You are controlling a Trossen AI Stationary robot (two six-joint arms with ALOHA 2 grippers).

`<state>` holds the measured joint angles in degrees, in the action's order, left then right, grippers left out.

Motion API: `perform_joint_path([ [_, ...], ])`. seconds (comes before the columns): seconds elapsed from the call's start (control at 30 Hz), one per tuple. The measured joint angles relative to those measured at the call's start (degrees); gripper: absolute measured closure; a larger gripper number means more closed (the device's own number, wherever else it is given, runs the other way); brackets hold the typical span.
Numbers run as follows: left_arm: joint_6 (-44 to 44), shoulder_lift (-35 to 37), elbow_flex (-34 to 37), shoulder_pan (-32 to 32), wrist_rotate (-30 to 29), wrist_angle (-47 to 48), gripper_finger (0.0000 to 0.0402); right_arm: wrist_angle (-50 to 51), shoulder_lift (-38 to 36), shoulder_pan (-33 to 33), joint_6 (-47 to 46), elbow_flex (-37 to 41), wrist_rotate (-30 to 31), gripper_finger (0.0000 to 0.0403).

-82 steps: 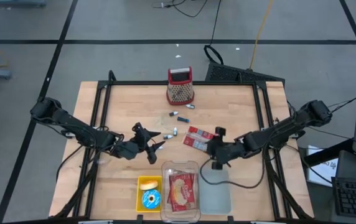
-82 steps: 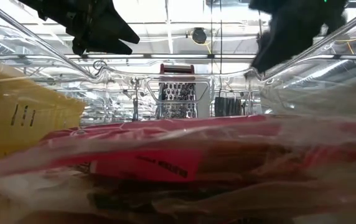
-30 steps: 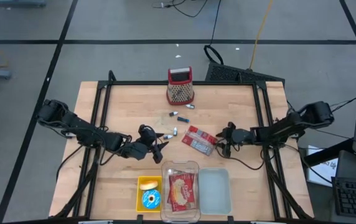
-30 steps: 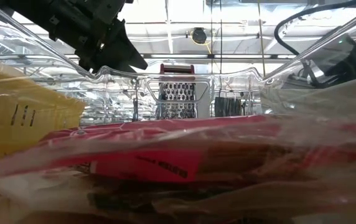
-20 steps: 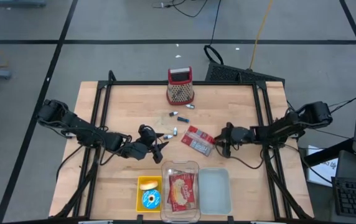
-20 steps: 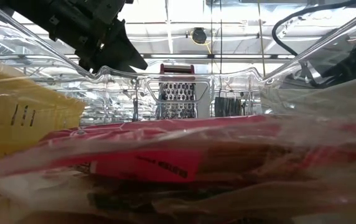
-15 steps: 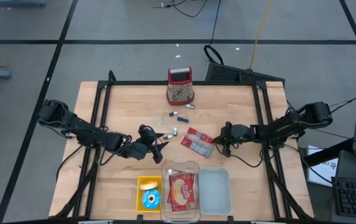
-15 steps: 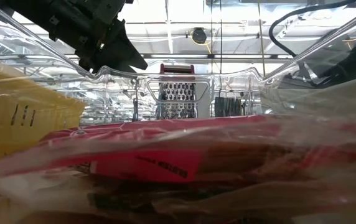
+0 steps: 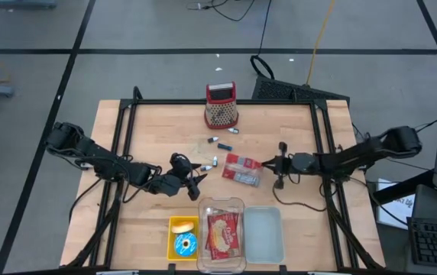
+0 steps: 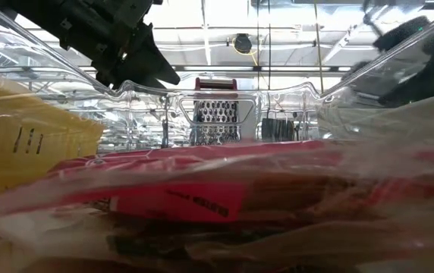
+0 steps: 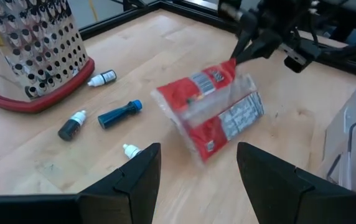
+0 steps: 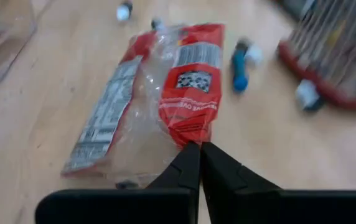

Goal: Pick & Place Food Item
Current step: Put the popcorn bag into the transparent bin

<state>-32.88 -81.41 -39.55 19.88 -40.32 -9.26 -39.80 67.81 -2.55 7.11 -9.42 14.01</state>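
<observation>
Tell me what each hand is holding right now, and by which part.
The right hand is shut on the red snack packet, pinching its end edge, with one end lifted off the table. The left hand is open and holds nothing.

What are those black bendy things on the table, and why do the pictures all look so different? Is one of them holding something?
They are two robot arms, each ending in a two-finger pincher called a gripper. One picture looks straight down from above, one peeks across from table height, and two come from small cameras on the arms' wrists.

On the wooden table sit a metal grater, some tiny bottles, a yellow box with a snack inside, and two clear tubs.

The right gripper has pinched shut on the corner of a red snack packet, and that end is raised off the table. The left gripper waits nearby with its fingers open, holding nothing.
</observation>
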Motion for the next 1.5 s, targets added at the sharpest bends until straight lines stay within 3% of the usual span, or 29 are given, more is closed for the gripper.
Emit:
perform_joint_path([
  [0.33,-1.73,0.01,-0.02,-1.29,1.06,-7.98,0.0188,-0.68,-7.69,-13.41,19.37,-5.91,16.62,0.0403],
  [0.57,-4.05,0.02,-0.02,-4.37,12.69,-15.04,0.0188,-0.69,-7.93,-21.13,27.72,-10.38,25.07,0.0403],
  [0.7,-5.18,0.02,-0.02,-4.95,17.58,-17.82,0.0188,-0.53,-7.96,-21.96,28.46,-10.68,25.32,0.0403],
  [0.87,-3.21,0.02,-0.02,-4.92,19.21,-21.27,0.0188,-0.4,-7.96,-21.96,28.21,-10.68,25.4,0.0403],
  [1.1,-2.87,0.02,-0.02,-5.74,19.19,-26.61,0.0188,-0.6,-7.96,-21.94,27.69,-10.68,25.34,0.0403],
  [1.5,-5.89,-2.14,-0.04,-7.82,19.82,-27.45,0.0188,-0.72,-7.96,-21.94,26.99,-10.68,25.19,0.0403],
])
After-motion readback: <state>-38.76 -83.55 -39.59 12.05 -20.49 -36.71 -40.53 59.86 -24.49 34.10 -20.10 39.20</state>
